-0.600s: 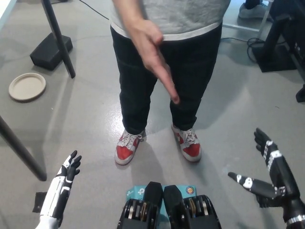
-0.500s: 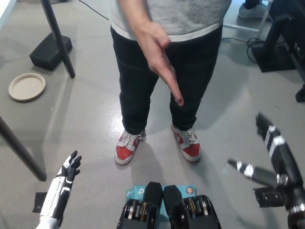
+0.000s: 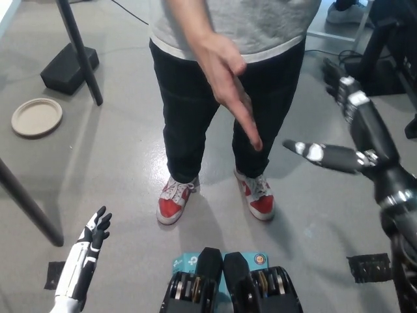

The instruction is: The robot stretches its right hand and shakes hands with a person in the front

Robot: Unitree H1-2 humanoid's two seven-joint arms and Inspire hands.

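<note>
Person's hand (image 3: pixel 229 85) just left of right hand's (image 3: pixel 355 140) spread fingers (image 3: pixel 306 150), apart.

Item count: one person in a grey top and black trousers (image 3: pixel 215 98), one extended person's hand (image 3: pixel 229 85), two red-and-white sneakers (image 3: pixel 174 199) (image 3: pixel 258 194), one round beige paper plate (image 3: pixel 36 117), one black wedge-shaped block (image 3: pixel 68 68), two robot hands: white (image 3: pixel 83 254), black (image 3: pixel 348 127).
</note>
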